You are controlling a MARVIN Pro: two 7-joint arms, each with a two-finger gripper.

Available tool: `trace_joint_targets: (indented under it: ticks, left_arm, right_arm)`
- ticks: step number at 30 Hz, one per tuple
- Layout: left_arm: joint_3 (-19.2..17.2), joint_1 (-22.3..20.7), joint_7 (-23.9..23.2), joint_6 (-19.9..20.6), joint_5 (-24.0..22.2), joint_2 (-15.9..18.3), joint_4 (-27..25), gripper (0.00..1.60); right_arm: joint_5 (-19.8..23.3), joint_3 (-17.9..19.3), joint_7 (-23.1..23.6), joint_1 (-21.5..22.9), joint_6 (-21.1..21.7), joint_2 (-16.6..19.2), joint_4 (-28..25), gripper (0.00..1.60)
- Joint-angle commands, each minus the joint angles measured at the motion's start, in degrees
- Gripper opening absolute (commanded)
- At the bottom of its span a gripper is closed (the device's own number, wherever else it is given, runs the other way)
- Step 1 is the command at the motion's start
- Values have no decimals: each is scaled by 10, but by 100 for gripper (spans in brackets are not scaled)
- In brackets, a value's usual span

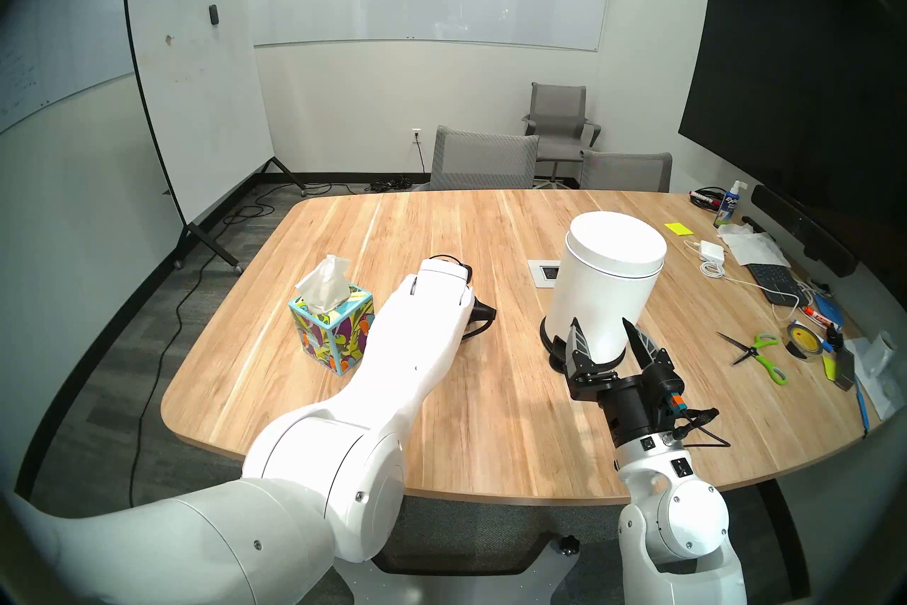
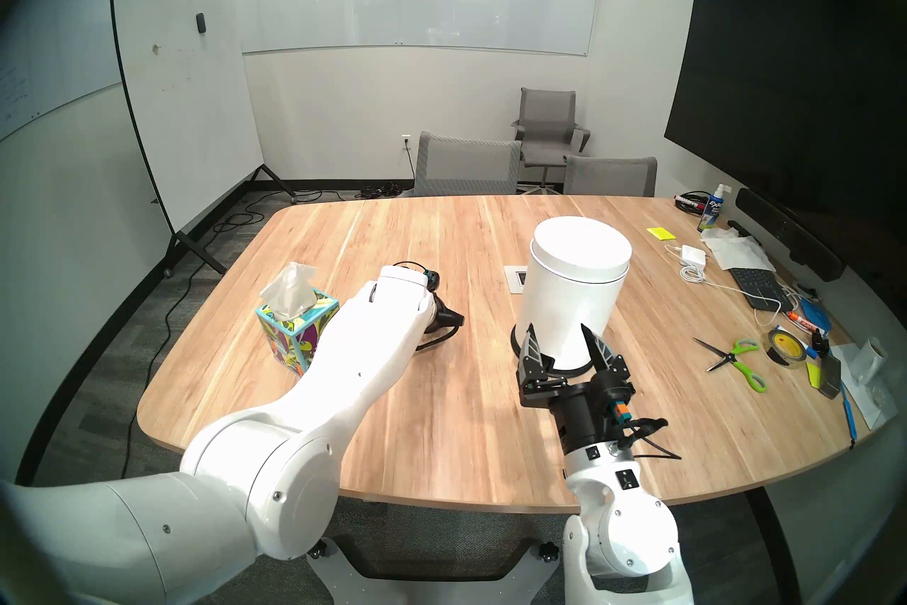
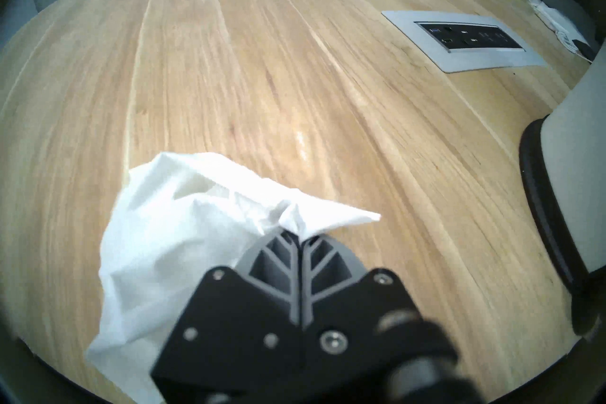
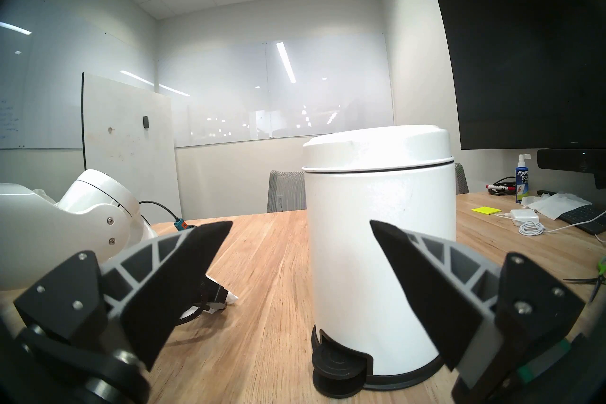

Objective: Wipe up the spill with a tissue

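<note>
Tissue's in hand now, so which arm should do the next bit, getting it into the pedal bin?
Probably left. The left gripper is shut on the tissue, low over the table beside the white pedal bin. The right gripper, open and empty, faces the bin and could help with its closed lid.

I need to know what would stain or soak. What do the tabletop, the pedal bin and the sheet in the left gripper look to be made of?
Tabletop: wood or wood-look laminate with streaky grain and a soft sheen; which one is unclear.
Pedal bin: probably white-painted metal, smooth and glossy, on a black, likely plastic base.
Tissue in the left gripper: thin white paper, matte, crumpled.
</note>
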Motion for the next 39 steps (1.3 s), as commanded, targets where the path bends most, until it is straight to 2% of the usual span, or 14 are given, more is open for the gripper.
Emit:
trace_joint_targets:
  ticks: [1,8,13,16,20,30,39]
  left_arm:
    - [-9,0,20,21,-6,-22,-16,0]
    - [-39,-53,34,5,-23,-16,53,0]
    - [-60,-101,31,-14,-35,3,108,0]
    - [-64,-110,32,-22,-36,6,123,0]
    - [-75,-140,37,-42,-44,13,177,0]
    - [-82,-182,49,-91,-50,18,266,0]
    - [-83,-206,54,-124,-53,22,317,0]
  right_arm:
    - [0,0,1,1,-2,1,-14,160]
    - [0,0,1,1,-2,1,-14,160]
    - [0,0,1,2,-3,1,-13,160]
    - [0,0,1,2,-3,1,-13,160]
    - [0,0,1,2,-3,1,-13,160]
    - [0,0,1,1,-2,1,-14,160]
    - [0,0,1,1,-2,1,-14,160]
